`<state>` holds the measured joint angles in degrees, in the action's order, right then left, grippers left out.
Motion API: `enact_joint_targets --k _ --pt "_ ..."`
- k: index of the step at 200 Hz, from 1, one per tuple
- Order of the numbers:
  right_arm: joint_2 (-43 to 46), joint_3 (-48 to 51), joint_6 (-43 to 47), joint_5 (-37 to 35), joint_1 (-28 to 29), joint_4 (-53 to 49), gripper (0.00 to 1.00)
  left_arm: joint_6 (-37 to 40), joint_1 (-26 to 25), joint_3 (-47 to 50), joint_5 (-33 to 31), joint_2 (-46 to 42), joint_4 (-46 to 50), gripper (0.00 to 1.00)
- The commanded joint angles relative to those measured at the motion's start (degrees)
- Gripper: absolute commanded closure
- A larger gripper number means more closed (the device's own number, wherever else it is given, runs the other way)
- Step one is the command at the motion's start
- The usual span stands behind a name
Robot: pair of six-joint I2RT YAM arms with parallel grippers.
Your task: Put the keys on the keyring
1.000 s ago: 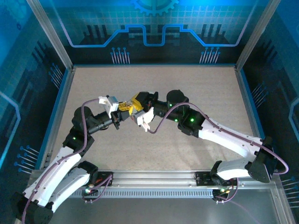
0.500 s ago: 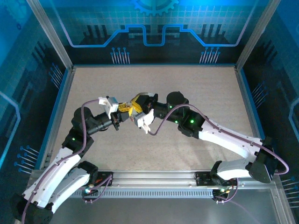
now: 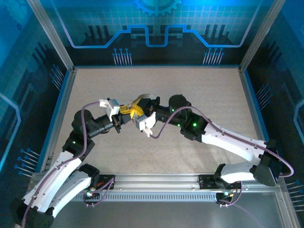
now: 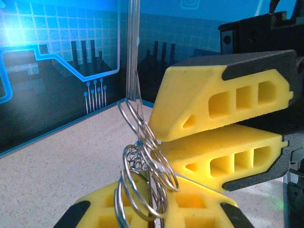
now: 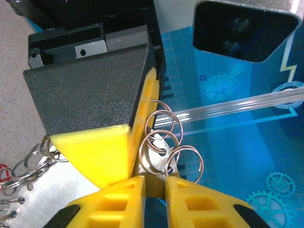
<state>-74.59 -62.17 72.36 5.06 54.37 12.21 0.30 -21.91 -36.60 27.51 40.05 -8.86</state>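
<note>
Above the middle of the table my left gripper and right gripper meet tip to tip. In the left wrist view my left gripper is shut on the keyring, a coil of thin silvery wire loops standing up from its yellow pads. The right gripper's fingers sit close on the right. In the right wrist view my right gripper is shut on a flat silvery key with a hole. The keyring's loops pass through that hole. More loops and a red key head hang at lower left.
The sandy table top lies open all round the grippers. Blue-lit walls and aluminium posts close it in. A metal rail runs along the near edge between the arm bases.
The right gripper has barely moved. The left arm has barely shifted. The left grip stays as it was; the right one has closed a little.
</note>
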Motion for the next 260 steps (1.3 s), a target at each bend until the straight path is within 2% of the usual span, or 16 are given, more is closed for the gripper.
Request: enact_joint_targets --k 1,65,132,162,199,260 --pt "0.4 0.6 -0.9 -0.5 0.7 2.4 0.78 0.4 -0.1 -1.3 0.8 -1.2 -2.5 1.00" --pt "0.7 0.9 -2.5 -1.9 0.7 6.0 0.76 2.1 -0.1 -0.8 0.9 -1.2 -1.7 1.00" --pt "1.3 0.2 -3.5 -1.2 0.7 3.6 0.75 5.2 -0.1 0.0 0.5 -1.8 0.3 1.00" --pt "3.0 -0.3 -6.4 0.6 -0.4 -0.2 0.74 6.6 -0.1 0.4 0.0 -1.9 0.3 1.00" --pt "2.1 -5.2 -10.7 3.3 -0.5 -10.9 0.75 10.3 -0.1 0.9 -0.9 -2.0 1.8 1.00" --pt "-0.7 -10.5 -12.4 -0.8 0.7 -21.7 0.77 15.9 -0.1 1.1 -1.4 -2.7 6.5 1.00"
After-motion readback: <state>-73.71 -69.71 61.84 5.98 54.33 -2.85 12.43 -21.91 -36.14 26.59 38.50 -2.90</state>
